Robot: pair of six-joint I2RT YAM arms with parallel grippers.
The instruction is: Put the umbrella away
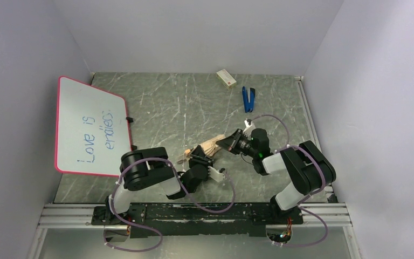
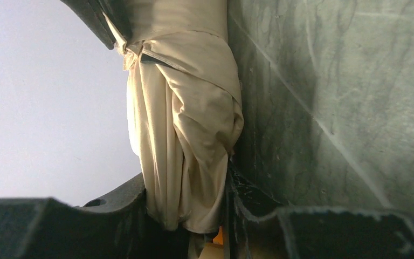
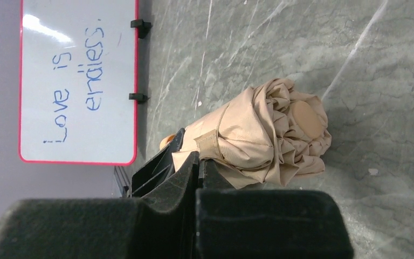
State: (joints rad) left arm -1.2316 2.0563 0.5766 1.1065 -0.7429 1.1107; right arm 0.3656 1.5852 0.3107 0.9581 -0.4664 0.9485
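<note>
From above, both arms' jaws cover only parts of the umbrella [image 1: 211, 144], leaving much of the tan cloth in view. In the left wrist view its top runs off the frame and its lower end vanishes between the jaws. Print on the box [image 1: 226, 79] is too small to read.

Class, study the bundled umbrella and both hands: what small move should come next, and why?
Probably press the shut right hand onto the strap tab to fasten it: the umbrella is bundled, the left hand grips it, and the tab lies just beyond the right hand.
</note>
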